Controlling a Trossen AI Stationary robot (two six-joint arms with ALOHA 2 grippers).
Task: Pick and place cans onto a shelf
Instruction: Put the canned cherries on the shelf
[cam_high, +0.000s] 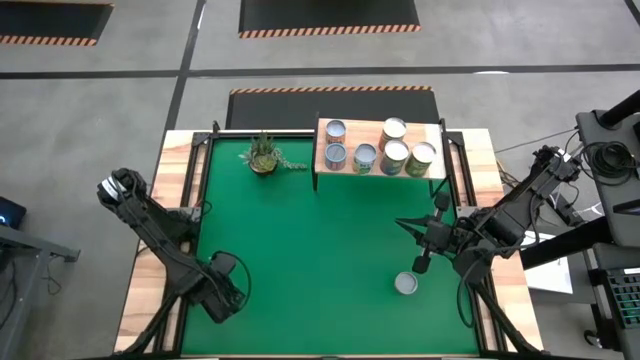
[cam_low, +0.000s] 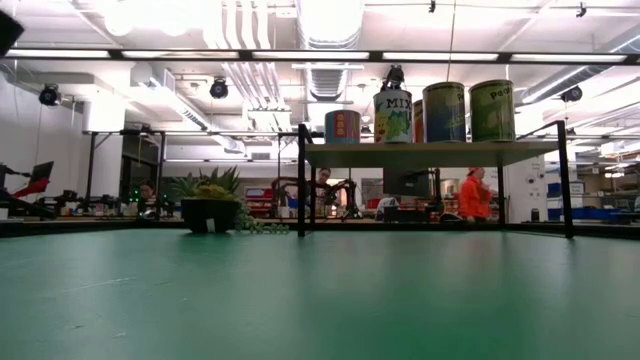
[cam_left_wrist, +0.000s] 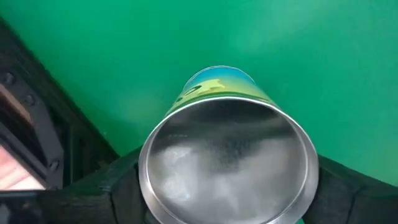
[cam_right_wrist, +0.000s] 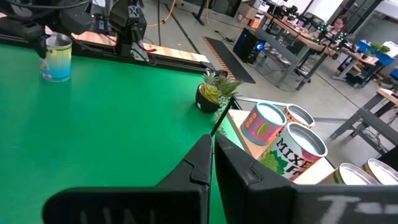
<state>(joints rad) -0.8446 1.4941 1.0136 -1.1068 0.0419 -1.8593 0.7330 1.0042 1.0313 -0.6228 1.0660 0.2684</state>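
One can (cam_left_wrist: 227, 165), with a silver top and a green and blue label, stands upright on the green table near its front left corner. It also shows in the right wrist view (cam_right_wrist: 57, 57). My left gripper (cam_high: 228, 298) points down over it and hides it in the high view. Another can (cam_high: 405, 284) stands alone on its base at the front right. Just behind it my right gripper (cam_high: 422, 262) hangs shut and holds nothing. The shelf (cam_high: 367, 130) at the far edge carries several cans. My left gripper comes at the can from above, pointing down, with one finger (cam_left_wrist: 124, 183) on each of two opposite sides of the can's wall (cam_left_wrist: 155, 134) below the rim. The rim hides the spots where the fingers meet the wall. The can is upright, its base on the table.
A small potted plant (cam_high: 263, 155) stands at the far edge, left of the shelf. The shelf's black legs (cam_low: 302, 185) rise from the table. A wooden rim (cam_high: 180, 190) borders the green table. People and benches show in the room beyond.
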